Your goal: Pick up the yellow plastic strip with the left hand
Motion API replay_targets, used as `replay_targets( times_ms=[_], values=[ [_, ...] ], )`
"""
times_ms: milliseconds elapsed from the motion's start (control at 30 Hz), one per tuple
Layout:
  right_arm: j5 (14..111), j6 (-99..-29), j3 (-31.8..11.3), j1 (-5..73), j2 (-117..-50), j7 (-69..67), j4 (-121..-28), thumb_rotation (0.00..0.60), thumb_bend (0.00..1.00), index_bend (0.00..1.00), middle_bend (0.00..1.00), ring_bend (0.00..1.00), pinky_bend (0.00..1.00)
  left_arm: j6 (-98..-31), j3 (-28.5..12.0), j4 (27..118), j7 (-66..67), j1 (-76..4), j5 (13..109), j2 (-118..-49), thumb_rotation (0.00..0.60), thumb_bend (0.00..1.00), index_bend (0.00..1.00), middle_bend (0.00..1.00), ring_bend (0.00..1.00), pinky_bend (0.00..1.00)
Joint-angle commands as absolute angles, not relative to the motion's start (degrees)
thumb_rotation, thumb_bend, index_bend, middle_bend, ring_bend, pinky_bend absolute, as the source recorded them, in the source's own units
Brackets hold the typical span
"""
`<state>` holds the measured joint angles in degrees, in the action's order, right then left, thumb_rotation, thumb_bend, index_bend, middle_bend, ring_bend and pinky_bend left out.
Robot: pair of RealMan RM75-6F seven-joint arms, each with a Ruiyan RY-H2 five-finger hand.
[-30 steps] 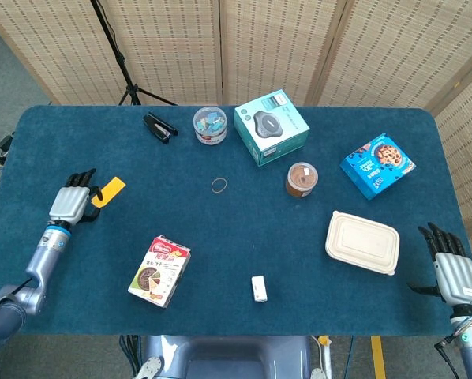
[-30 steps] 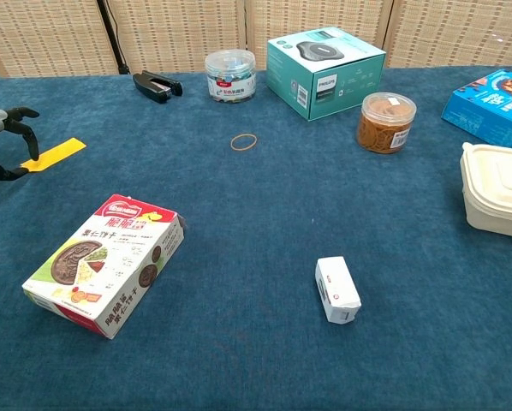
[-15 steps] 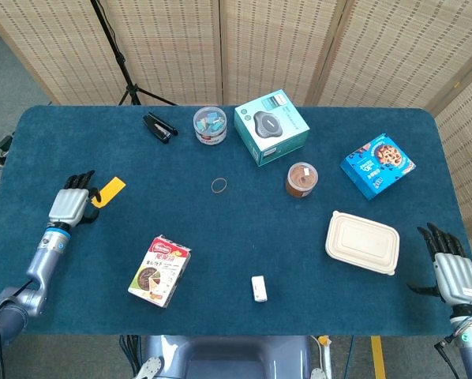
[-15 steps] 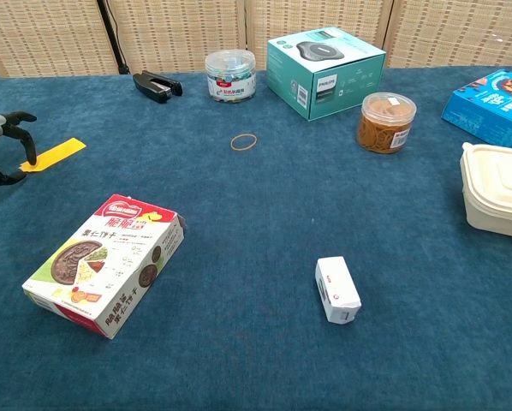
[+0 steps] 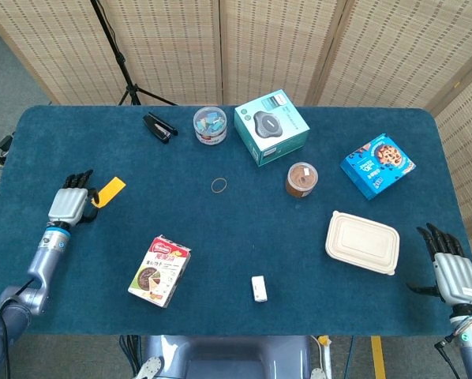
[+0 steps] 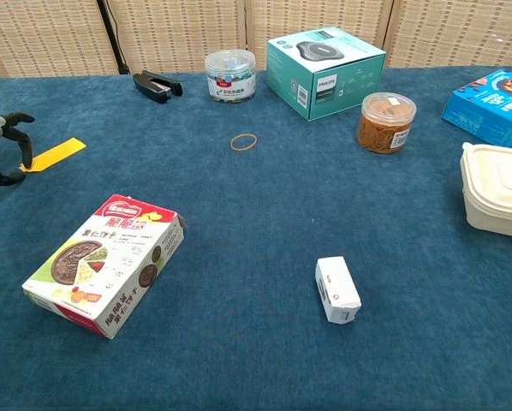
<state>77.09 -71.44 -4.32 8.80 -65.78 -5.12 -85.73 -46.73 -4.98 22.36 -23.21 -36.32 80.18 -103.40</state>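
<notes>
Yellow plastic strip (image 5: 109, 191) lies flat on the blue table (image 5: 244, 237) near its left edge, angled diagonally, with its lower end at the fingertips of the left hand (image 5: 69, 204). In the chest view the strip (image 6: 54, 154) rests on the cloth while the left hand's (image 6: 1, 145) dark fingers curve downward beside its near end; the thumb and fingers are apart and nothing is lifted, though whether a fingertip touches the strip cannot be told. The left forearm runs back toward the table's near left corner.

The right hand (image 5: 452, 270) sits at the far right edge of the table, fingers spread and pointing away from the robot, holding nothing.

Inward from the left hand, a snack box (image 5: 159, 270) with a chocolate pie picture lies nearer the robot. A small white box (image 5: 259, 288) lies near the front centre. A rubber band (image 5: 219, 185) sits mid-table. Along the far side are a black stapler (image 5: 159, 127), a clear tub of clips (image 5: 209, 125) and a teal box (image 5: 271, 126). A brown-filled jar (image 5: 302, 179) stands just right of centre. A blue cookie box (image 5: 377, 164) and a beige lidded container (image 5: 362, 242) lie on the right.
</notes>
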Motion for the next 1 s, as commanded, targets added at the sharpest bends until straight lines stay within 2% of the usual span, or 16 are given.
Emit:
replay_targets(
  times_ms=[33, 1000],
  values=[
    [77.17, -71.45, -4.28, 8.79, -65.73, -5.25, -85.77, 0.600, 0.00, 0.00, 0.00, 0.00, 0.00, -46.53, -4.99, 22.16, -23.30, -36.41, 80.21, -103.60, 0.600, 0.36, 0.56, 0.00, 0.00, 0.00],
    [77.22, -71.03, -4.06, 8.89, -65.54, -5.56, -85.77, 0.600, 0.00, 0.00, 0.00, 0.00, 0.00, -45.44, -5.78, 20.01, -21.71, -37.22, 79.69, -105.00, 0.600, 0.36, 0.57, 0.00, 0.00, 0.00]
  ],
)
